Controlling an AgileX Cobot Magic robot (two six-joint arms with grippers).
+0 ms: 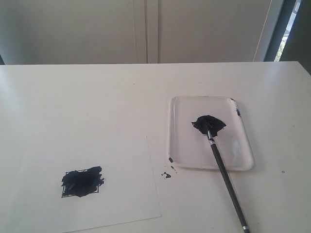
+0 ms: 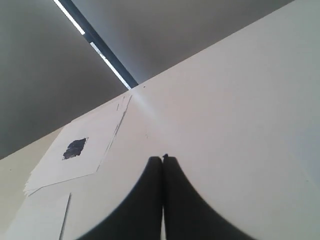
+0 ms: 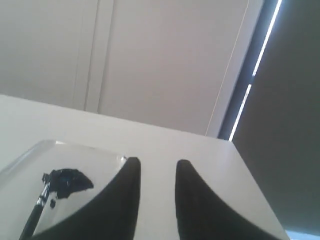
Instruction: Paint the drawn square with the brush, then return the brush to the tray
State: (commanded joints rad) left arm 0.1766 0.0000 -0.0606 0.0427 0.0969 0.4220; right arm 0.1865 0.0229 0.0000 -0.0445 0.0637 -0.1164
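One brush (image 1: 226,177) lay with its bristles in the paint blob (image 1: 208,124) inside the tray (image 1: 187,141). Its black handle crossed the near rim of the tray and ran on over the table (image 1: 73,97) toward the near right corner. Nothing was holding it. The clear tray stood on the right half of the table, about halfway between the far edge and the near edge.

A white paper sheet (image 1: 126,194) lay at the near edge, on the left half. The drawn square (image 1: 81,182) was on this sheet and was filled with dark paint, which went a little over the pen lines in some places. Some small dark drops (image 1: 166,174) were on the table between the sheet and the tray.

The left jaws were pressed together with nothing between them, above bare table. The right jaws stood apart and empty, near the tray but not touching it.
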